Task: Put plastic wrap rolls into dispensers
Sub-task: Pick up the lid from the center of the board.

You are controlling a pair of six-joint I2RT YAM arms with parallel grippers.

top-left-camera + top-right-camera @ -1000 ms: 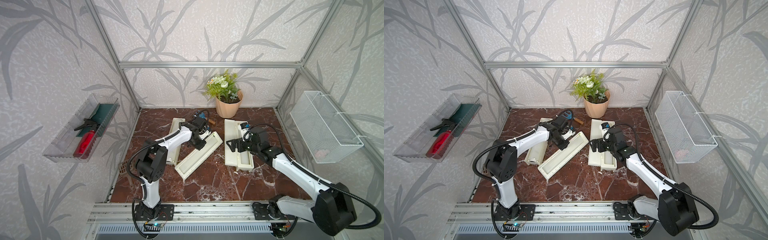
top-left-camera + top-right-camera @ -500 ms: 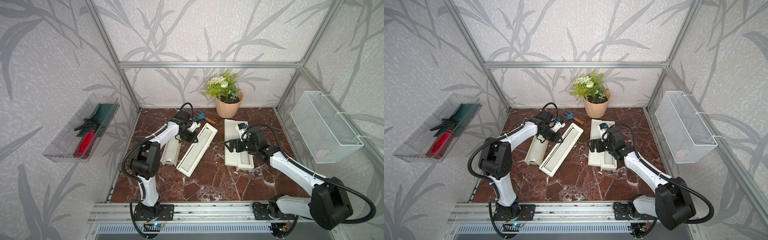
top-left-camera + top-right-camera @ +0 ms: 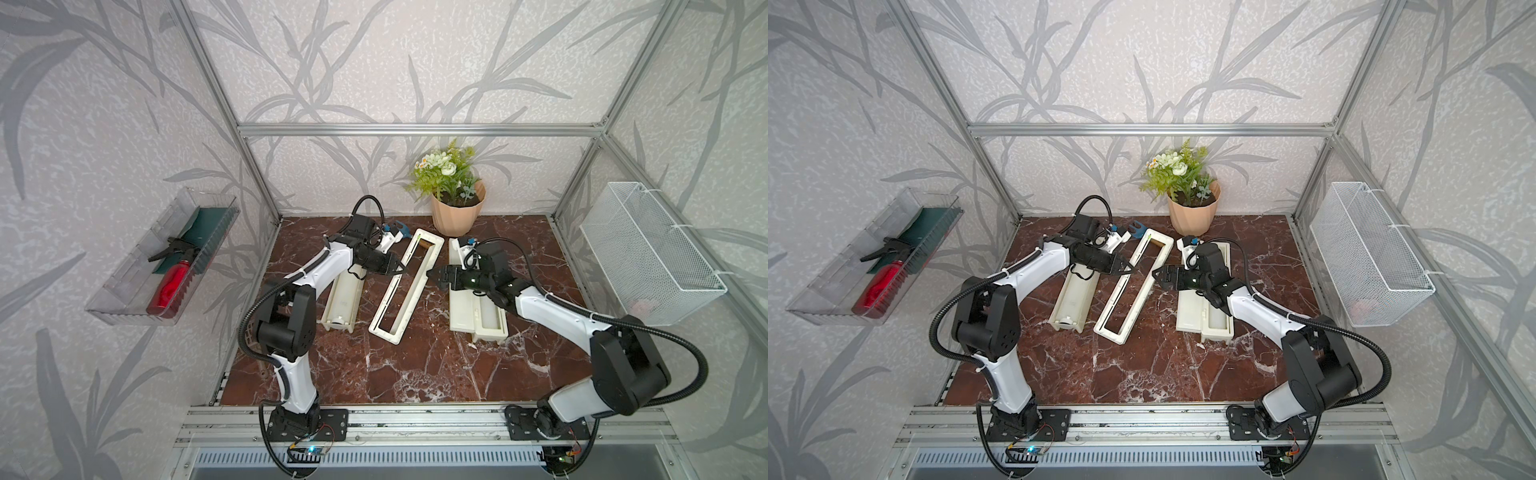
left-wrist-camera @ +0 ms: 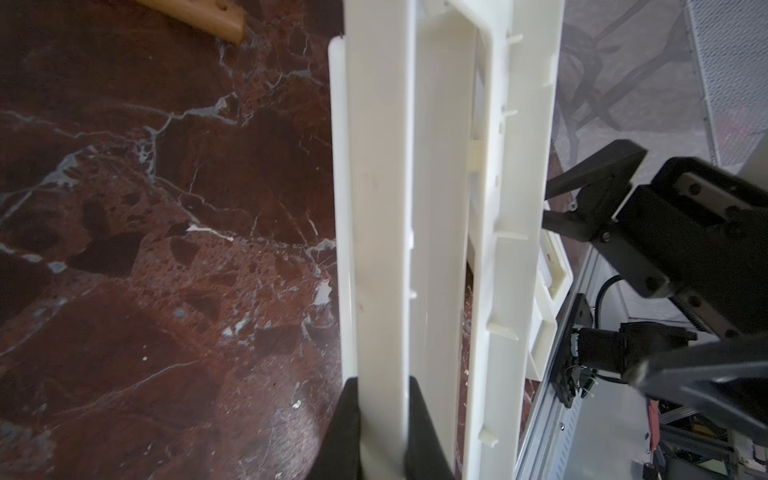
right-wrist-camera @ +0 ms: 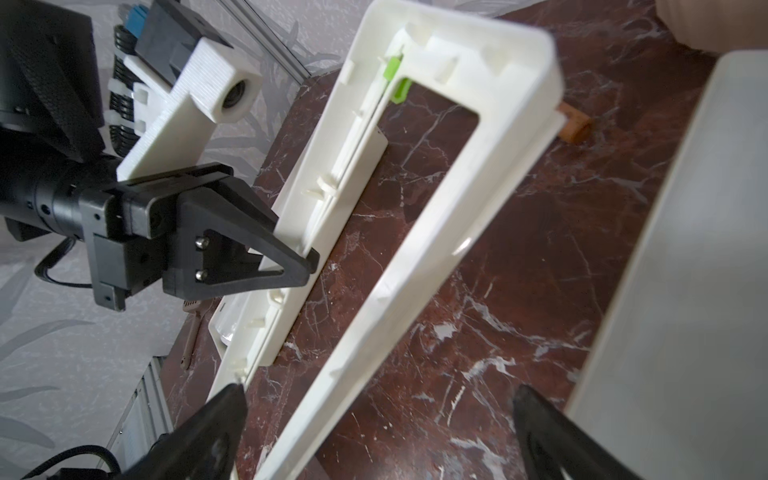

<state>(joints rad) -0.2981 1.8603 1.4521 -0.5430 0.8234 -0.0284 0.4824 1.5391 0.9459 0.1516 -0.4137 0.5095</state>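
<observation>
Left gripper [image 3: 398, 269] was clamped on the dispenser lid frame [image 5: 478, 45], right gripper [image 4: 555, 199] spread wide opposite; it could be levered loose by overhang.

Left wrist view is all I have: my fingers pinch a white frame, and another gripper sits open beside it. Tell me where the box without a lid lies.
Observer: The dispenser trough lies beneath the left arm, beside the lid frame, with a gap between their near ends.
Operator: Say whether it is loaded.
Observer: A roll seems to lie inside: its round end shows at the trough's near end.
Operator: Describe the frame's far end.
Observer: A green tab sits at that end's inner corner, toward the potted plant.
</observation>
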